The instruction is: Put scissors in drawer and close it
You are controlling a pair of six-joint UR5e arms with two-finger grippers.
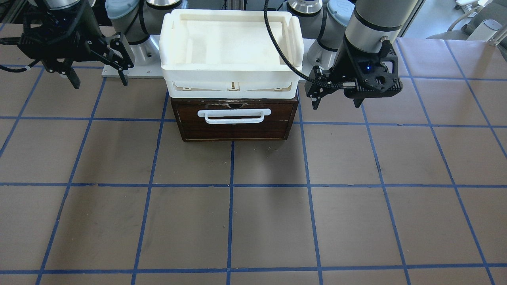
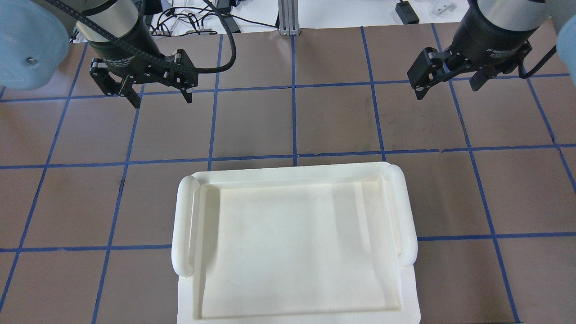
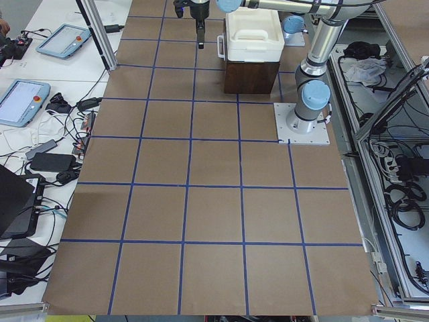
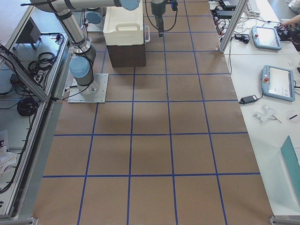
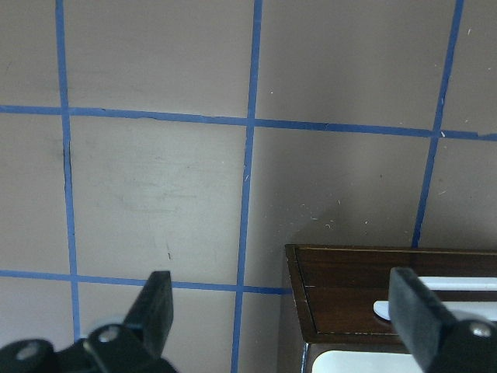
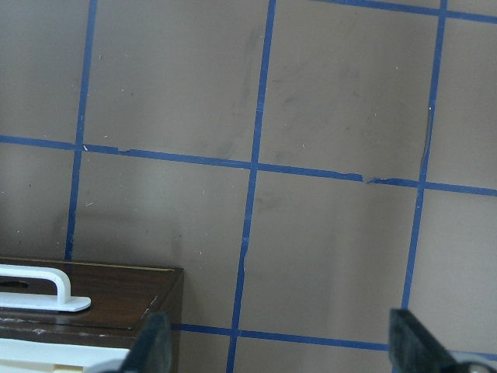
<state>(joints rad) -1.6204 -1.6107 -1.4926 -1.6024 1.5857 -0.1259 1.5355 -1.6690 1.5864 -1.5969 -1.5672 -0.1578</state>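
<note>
Left gripper: fingers spread wide, holding nothing. Right gripper: spread just as wide, also holding nothing. Drawer: shut, its white bar handle facing away from me; it sits between my two grippers and lower than both, with a white tray on top.

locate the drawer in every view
Front-facing: drawer, upper centre, under the white foam tray.
Overhead: hidden beneath the tray.
Exterior left: top, right of centre.
Exterior right: top, left of centre.
Left wrist: bottom right corner.
Right wrist: bottom left corner.
Shared landmark: the tray on top.
</note>
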